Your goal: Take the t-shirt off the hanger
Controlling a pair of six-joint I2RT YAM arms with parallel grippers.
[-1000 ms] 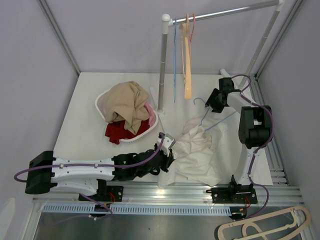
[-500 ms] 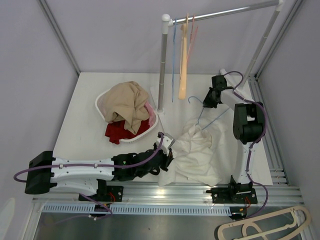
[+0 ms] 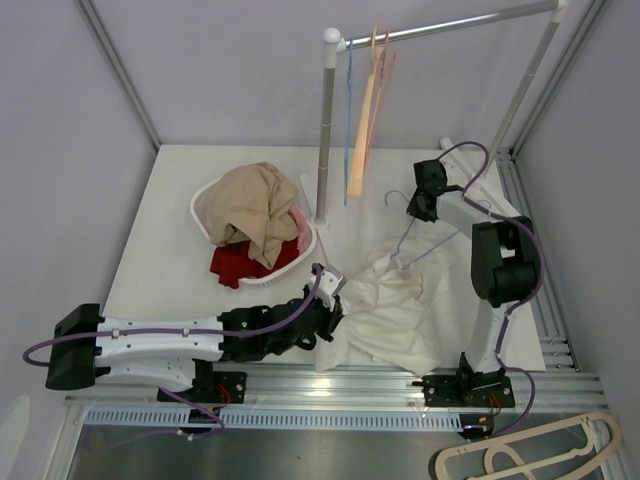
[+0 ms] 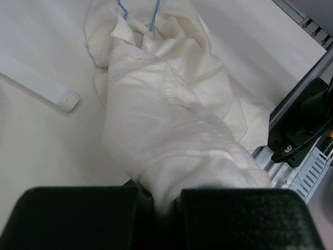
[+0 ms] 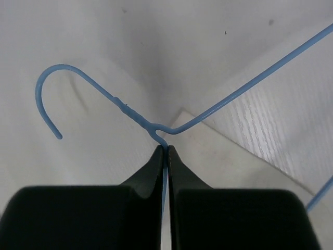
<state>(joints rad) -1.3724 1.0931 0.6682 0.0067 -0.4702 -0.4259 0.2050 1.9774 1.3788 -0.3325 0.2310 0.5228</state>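
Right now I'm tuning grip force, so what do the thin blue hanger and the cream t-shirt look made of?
Thin blue hanger: likely coated or painted metal wire, smooth and glossy; it is slender, with a twisted neck below the hook. Cream t-shirt: soft knit fabric, probably cotton, matte; it shows fine ribbing, a stitched seam and loose folds.

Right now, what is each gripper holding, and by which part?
The left gripper pinches a bunched fold of the t-shirt; right gripper clamps the hanger just below its hook.
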